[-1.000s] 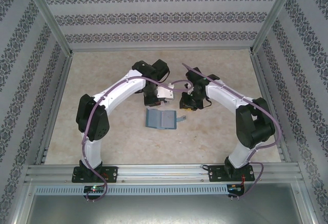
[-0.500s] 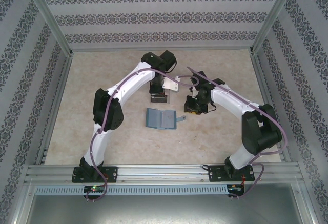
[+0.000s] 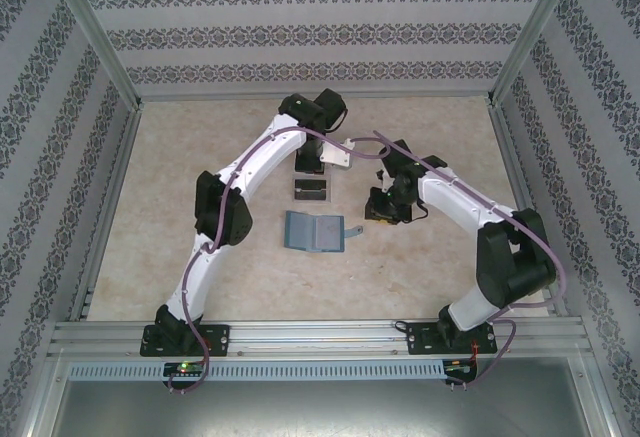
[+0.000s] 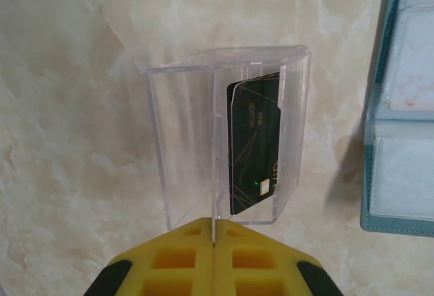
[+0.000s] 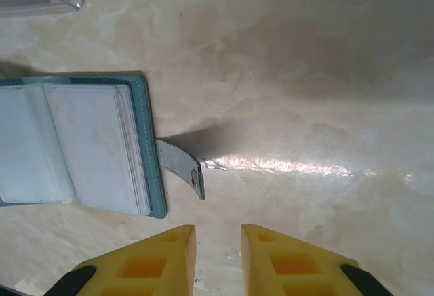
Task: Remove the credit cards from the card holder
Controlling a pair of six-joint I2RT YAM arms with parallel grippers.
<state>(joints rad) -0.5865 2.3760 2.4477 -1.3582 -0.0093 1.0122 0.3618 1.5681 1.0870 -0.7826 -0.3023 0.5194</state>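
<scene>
The wallet (image 3: 313, 232) lies open mid-desk (image 3: 200, 157). At its 12 o'clock a clear tray (image 4: 183, 140) holds a dark card (image 4: 256, 147), with the left tool (image 4: 214, 242) pressed together at the tray's edge. At the wallet's 3 o'clock the right tool (image 5: 218, 242) stands slightly apart, empty.

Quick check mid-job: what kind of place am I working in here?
Probably a lab test booth, not a home: an aluminium frame around a marble-look tabletop, closed in by patterned wall panels.

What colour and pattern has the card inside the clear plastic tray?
The credit card is black with thin golden lines; the left wrist view shows it best.
</scene>
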